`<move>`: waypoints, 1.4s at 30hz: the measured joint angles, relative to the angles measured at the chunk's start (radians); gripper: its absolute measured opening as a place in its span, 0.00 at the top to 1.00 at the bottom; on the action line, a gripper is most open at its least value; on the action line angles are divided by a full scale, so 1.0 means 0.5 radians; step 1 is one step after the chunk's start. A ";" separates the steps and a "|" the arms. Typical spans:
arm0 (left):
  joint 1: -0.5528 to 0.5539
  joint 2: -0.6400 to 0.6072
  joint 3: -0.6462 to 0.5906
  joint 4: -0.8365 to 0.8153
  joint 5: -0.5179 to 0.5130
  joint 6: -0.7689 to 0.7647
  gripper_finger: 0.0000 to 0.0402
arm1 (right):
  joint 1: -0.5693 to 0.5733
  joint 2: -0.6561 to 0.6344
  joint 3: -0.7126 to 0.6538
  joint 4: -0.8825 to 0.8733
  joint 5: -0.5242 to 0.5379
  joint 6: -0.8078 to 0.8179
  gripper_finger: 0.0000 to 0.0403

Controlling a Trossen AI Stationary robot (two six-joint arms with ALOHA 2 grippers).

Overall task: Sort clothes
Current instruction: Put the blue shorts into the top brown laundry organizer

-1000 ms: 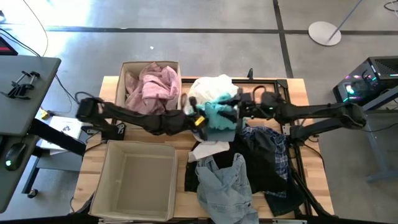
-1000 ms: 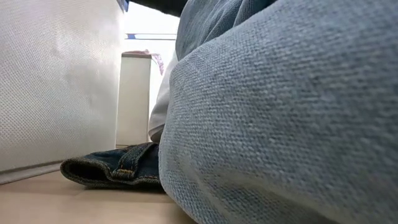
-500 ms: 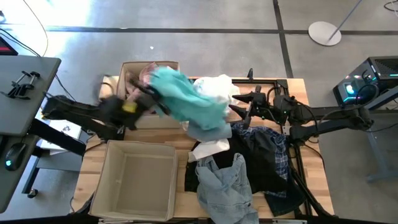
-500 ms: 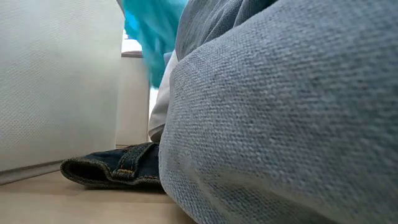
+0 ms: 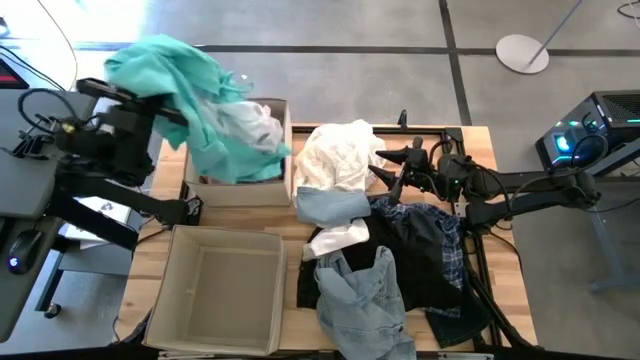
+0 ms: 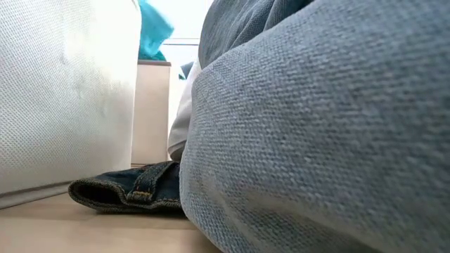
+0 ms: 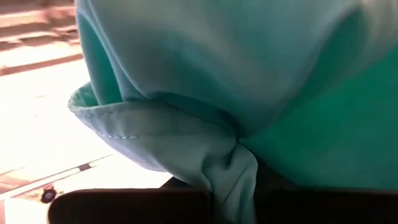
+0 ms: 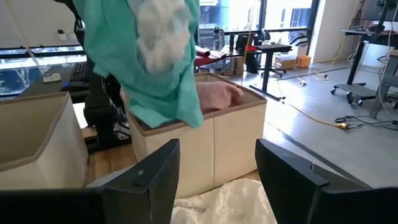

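Note:
My left gripper is shut on a turquoise garment, held high over the far beige bin; the garment also shows in the right wrist view and the low view. A pink garment lies in that bin. My right gripper is open and empty above the white garment at the far end of the clothes pile. The pile also holds a pale blue piece, dark and plaid clothes and pale denim. My left gripper pinches a gathered fold of the turquoise garment between its two fingers; several layers bunch there. The garment is lifted clear of the pile, and it hangs slack below and beside the gripper, its lower end reaching down to the far bin's mouth.
A second beige bin stands at the near left, nothing in it. In the low view, pale denim fills most of the picture, with a dark denim hem on the table beside the bin wall.
My left gripper has swung fast from the pile toward the table's far left and up, carrying the turquoise garment off the pile; it now hangs over the far bin. My right gripper has drawn back a little toward the table's right.

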 joint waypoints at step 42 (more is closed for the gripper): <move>1.486 0.693 0.566 -3.454 0.965 -2.853 0.48 | 0.000 0.001 -0.001 -0.187 -0.011 0.122 0.51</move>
